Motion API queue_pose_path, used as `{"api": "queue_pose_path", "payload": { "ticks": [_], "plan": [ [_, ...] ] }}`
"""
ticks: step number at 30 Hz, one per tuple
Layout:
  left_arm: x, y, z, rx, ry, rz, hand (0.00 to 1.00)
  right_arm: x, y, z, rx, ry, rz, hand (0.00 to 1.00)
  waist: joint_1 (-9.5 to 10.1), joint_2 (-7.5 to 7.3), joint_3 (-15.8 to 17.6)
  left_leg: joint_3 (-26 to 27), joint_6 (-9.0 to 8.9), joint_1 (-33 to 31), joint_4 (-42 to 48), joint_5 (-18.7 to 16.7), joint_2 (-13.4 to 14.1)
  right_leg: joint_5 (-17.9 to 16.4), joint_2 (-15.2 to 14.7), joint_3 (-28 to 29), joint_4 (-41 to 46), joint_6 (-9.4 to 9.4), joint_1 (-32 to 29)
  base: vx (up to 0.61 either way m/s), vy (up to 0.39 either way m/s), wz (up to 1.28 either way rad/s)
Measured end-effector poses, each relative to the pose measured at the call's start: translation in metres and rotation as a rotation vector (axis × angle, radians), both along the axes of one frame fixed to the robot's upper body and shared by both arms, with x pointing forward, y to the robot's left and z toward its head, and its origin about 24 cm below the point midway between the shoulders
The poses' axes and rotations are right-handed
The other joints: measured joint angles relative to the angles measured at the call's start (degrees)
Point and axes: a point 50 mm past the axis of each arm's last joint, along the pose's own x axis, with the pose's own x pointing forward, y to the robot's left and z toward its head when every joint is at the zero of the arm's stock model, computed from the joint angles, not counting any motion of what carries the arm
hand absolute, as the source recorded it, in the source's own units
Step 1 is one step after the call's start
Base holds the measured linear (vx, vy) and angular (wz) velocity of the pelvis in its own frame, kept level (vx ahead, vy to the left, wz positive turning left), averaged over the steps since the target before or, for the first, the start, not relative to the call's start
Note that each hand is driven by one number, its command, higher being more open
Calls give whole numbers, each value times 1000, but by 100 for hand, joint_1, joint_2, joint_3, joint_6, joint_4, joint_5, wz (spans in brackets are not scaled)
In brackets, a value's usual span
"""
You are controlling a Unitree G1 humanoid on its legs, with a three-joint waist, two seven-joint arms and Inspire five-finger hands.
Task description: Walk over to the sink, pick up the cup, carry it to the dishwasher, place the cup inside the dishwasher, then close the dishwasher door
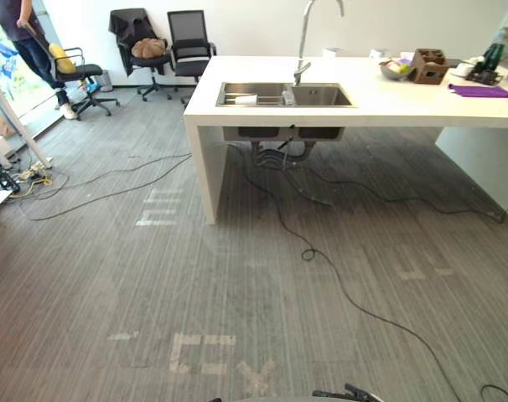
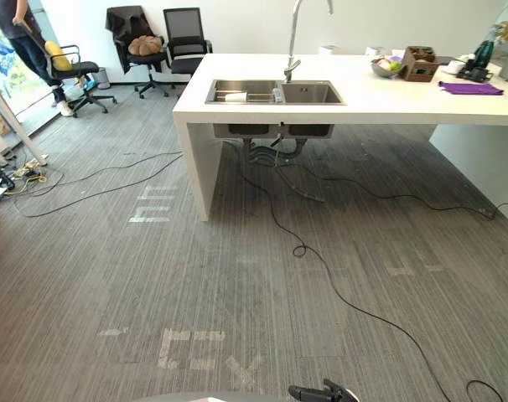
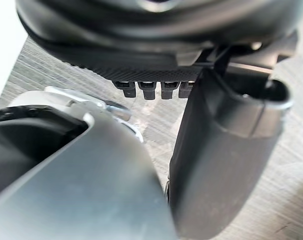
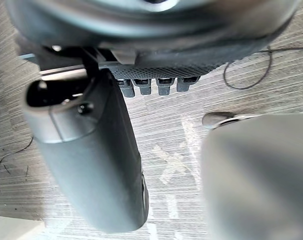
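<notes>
A small white cup lies in the left basin of a steel double sink, set into a long white counter well ahead of me. A tall curved tap rises behind the basins. My left hand hangs at my side over the grey carpet, its fingers relaxed and its thumb free, holding nothing. My right hand hangs the same way, with straight fingers and nothing in it.
Black cables trail across the carpet between me and the counter. Office chairs stand at the back left, where a person is. A bowl, a brown box and a purple cloth sit on the counter's right.
</notes>
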Motion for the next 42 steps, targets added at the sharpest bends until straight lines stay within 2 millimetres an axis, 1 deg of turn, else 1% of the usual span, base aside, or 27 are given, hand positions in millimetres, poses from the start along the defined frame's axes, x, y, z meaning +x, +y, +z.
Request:
{"api": "queue_pose_path", "payload": {
  "ticks": [2, 3, 5, 10, 13, 14, 17, 20, 22, 26, 34, 37, 38, 41, 42],
  "plan": [
    [1, 0, 0, 15, -28, 1, 100, 7, 17, -1, 53, -47, -33, 100, 8, 0, 36, 31, -3, -6, 0, -2, 13, 1, 12, 5, -12, 3, 4, 7, -15, -1],
    [2, 0, 1, 16, -32, 1, 100, 8, 21, -1, 69, -61, -29, 100, 8, 2, 44, 46, -5, -7, 0, -1, 11, 1, 10, 9, -13, 5, 5, 0, 0, 0],
    [2, 0, 1, 22, -44, 4, 100, 10, 22, 0, 106, -93, -25, 100, 10, -15, 80, 91, -15, 25, 0, -8, 14, -1, 6, -17, -11, 99, 45, 0, 0, 0],
    [1, 0, 1, 34, -42, 50, 100, 11, 22, 1, 127, -118, -37, 100, -4, -27, 154, 152, -21, 53, -1, -12, -2, -3, -15, -7, 10, 125, 56, -48, -9, -5],
    [-5, -1, 0, 42, -18, 166, 100, 10, 21, 1, 147, -128, -57, 100, 0, -28, 155, 160, -20, 69, -27, -12, -9, -2, -23, -2, 13, 123, 65, -60, -19, -1],
    [-7, -3, -1, 35, -16, 276, 100, 10, 21, 1, 158, -137, -65, 100, -1, -35, 160, 161, -19, 68, -30, -12, -11, -1, -24, -4, 13, 121, 66, -42, -16, 0],
    [-2, -8, -1, 42, -56, 384, 100, 9, 21, 1, 172, -145, -93, 100, 0, -44, 164, 161, -19, 66, -32, -12, -16, 6, -27, -5, 9, 110, 67, -27, -15, 0],
    [9, -10, 0, 45, -101, 390, 100, 9, 21, 2, 180, -154, -117, 100, -9, -48, 168, 160, -18, 53, -36, -13, -19, 11, -25, -7, -13, 102, 65, -10, -7, 0],
    [12, -10, 0, 41, -111, 387, 100, 9, 21, 2, 183, -160, -123, 100, -19, -50, 170, 160, -18, 43, -37, -13, -19, 13, -23, -9, -26, 99, 61, -8, -16, 0],
    [16, -10, 2, 74, -150, 354, 100, 10, 22, 2, 205, -170, -149, 100, -27, -60, 177, 169, -17, 36, -38, -13, -22, 16, -23, -14, -49, 95, 60, -2, -8, 0],
    [22, -9, 5, 120, -221, 365, 100, 11, 24, 3, 242, -191, -163, 100, -25, -100, 204, 289, -17, 44, -38, -13, -22, 33, -20, 31, -54, 70, 59, -30, -17, -3],
    [22, -9, 4, 104, -217, 397, 100, 11, 24, 4, 265, -226, -165, 100, -25, -106, 211, 297, -17, 50, -38, -13, -23, 39, -20, 38, -53, 64, 60, -41, -26, -2],
    [21, -9, 4, 86, -216, 438, 100, 10, 25, 4, 276, -247, -164, 100, -24, -106, 211, 297, -17, 53, -38, -13, -24, 39, -21, 38, -48, 64, 61, -45, -33, 0],
    [21, -9, 4, 50, -227, 488, 100, 10, 26, 5, 311, -278, -187, 100, -20, -109, 222, 294, -12, 56, -38, -16, -32, 25, -34, 37, 29, 65, 33, -35, -22, 0],
    [22, -9, 4, 34, -237, 499, 100, 11, 26, 6, 320, -295, -200, 100, -23, -112, 231, 294, 2, 53, -37, -23, -44, -86, -67, 41, 254, 73, -73, -37, -12, 0]
  ]
}}
